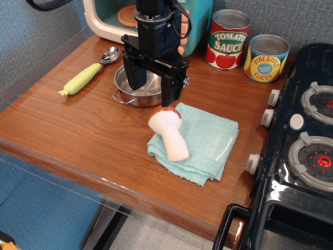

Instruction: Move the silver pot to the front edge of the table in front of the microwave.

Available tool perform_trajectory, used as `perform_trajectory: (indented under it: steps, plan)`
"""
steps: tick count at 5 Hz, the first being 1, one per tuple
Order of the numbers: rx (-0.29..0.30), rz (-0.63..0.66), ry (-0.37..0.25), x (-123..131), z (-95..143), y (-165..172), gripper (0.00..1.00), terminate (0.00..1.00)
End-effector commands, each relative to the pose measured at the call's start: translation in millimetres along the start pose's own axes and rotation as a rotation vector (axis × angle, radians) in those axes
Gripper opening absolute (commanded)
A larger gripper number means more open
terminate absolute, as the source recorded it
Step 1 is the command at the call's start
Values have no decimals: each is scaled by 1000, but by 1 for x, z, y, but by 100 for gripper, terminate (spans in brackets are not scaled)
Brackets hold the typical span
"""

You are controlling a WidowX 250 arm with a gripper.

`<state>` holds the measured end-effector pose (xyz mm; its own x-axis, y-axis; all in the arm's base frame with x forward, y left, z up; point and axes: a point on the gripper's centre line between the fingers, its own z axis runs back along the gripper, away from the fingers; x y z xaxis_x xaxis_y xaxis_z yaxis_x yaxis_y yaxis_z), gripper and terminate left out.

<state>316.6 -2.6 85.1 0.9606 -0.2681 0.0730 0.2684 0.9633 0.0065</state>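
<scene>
The silver pot (149, 86) sits on the brown table (73, 135), just in front of the microwave (102, 20) at the back. My black gripper (152, 96) hangs over the pot with its jaws open. One finger (133, 78) hangs over the inside of the pot and the other (169, 95) over its front-right rim. The jaws hold nothing. The arm hides part of the pot and the microwave's front.
A steel spoon with a yellow-green handle (83, 78) lies left of the pot. A toy mushroom (169, 133) lies on a folded teal cloth (208, 140) right in front of the pot. Two cans (227, 40) (265, 58) stand at the back right. A black toy stove (302, 156) fills the right side.
</scene>
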Motion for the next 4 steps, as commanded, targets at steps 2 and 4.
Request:
perform_trajectory:
  steps: [2,4]
  plan:
    - [6,17,-20,23,2,9,100,0]
    - [45,53,-24,59,-13,28,100,0]
